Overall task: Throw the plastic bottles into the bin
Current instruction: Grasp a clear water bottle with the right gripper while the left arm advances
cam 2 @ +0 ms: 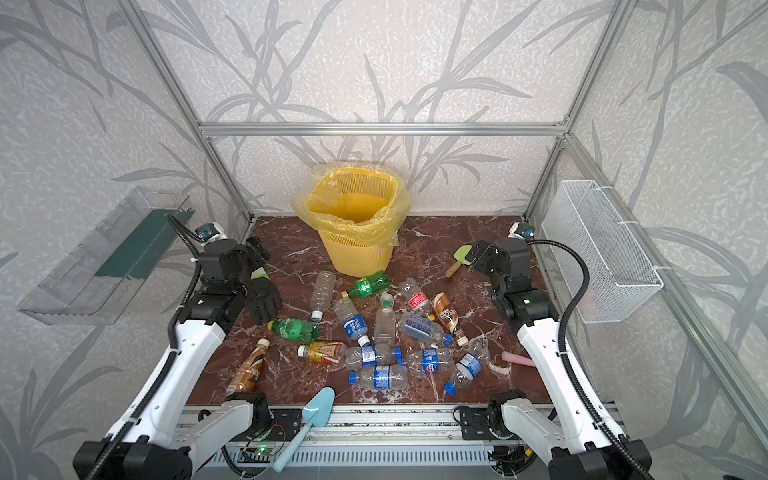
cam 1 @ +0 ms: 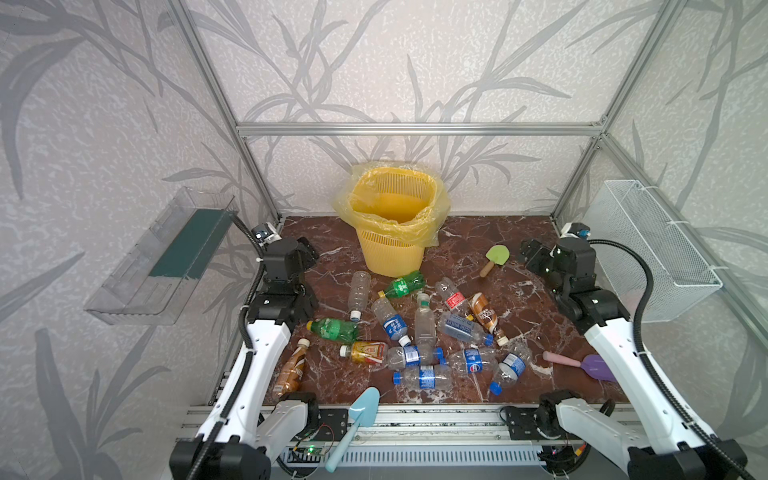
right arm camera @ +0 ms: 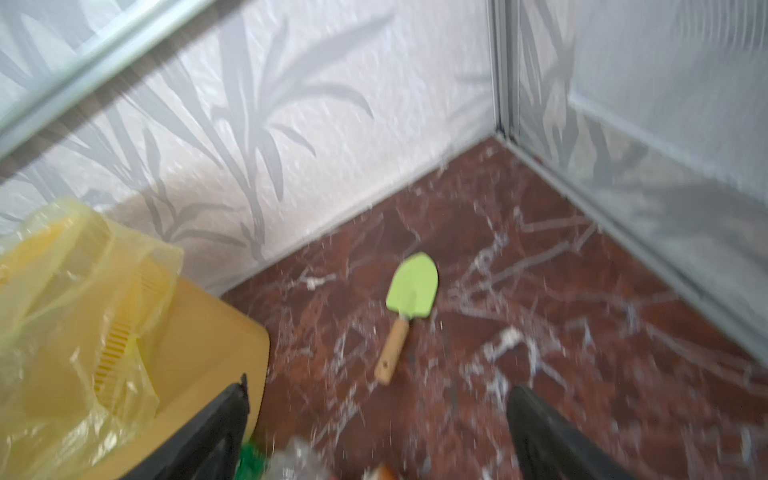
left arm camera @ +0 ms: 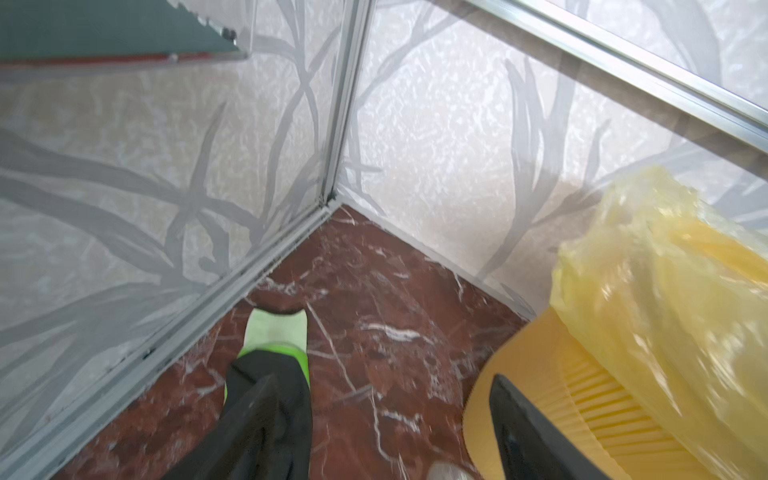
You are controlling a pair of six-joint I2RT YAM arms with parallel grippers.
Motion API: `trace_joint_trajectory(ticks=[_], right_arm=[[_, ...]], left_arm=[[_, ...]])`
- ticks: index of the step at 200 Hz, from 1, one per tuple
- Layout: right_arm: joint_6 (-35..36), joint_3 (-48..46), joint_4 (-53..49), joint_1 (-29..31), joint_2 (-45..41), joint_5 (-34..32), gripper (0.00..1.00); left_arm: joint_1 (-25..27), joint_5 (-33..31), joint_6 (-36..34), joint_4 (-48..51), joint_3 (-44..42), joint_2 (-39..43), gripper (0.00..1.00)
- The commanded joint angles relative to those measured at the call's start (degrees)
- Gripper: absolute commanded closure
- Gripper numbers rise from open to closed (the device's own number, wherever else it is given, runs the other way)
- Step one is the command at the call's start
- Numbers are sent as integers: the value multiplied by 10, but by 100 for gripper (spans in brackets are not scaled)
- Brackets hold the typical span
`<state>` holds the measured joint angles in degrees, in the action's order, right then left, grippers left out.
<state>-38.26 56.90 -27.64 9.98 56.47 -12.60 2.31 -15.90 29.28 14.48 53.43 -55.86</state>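
Several plastic bottles lie scattered over the middle of the marble table: a green one [cam 1: 405, 284] nearest the bin, a clear one [cam 1: 358, 293], another green one [cam 1: 334, 329], a brown one [cam 1: 293, 368] at the front left, and blue-labelled clear ones [cam 2: 380, 376] at the front. The yellow lattice bin [cam 1: 390, 249] [cam 2: 357, 253] stands upright at the back centre, lined with a yellow bag. My left gripper [cam 1: 309, 249] [left arm camera: 384, 378] hovers left of the bin [left arm camera: 582, 395], open and holding nothing. My right gripper [cam 1: 528, 253] [right arm camera: 380, 384] hovers right of the bin [right arm camera: 187, 332], open and holding nothing.
A black glove [cam 2: 262, 297] [left arm camera: 270, 374] with a green cuff lies under my left gripper. A green paddle [cam 1: 494, 258] [right arm camera: 411, 286] lies near my right gripper. A light-blue shovel [cam 1: 357, 419] and a purple one [cam 1: 596, 365] lie at the front. On the side walls hang a clear tray [cam 1: 166, 257] and a wire basket [cam 1: 648, 249].
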Motion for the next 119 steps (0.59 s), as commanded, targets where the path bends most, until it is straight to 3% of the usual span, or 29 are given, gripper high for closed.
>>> trace_joint_trajectory(ticks=[1, 43, 119], right_arm=[[-120, -33, -235, 2, -52, 50, 6], [-152, -78, -354, 6, -125, 92, 8], [-207, -179, -358, 40, -132, 146, 11]], left_arm=[[5, 77, 51, 183, -4, 28, 20], [9, 193, 39, 224, -57, 73, 21], [16, 216, 49, 215, -87, 76, 21]])
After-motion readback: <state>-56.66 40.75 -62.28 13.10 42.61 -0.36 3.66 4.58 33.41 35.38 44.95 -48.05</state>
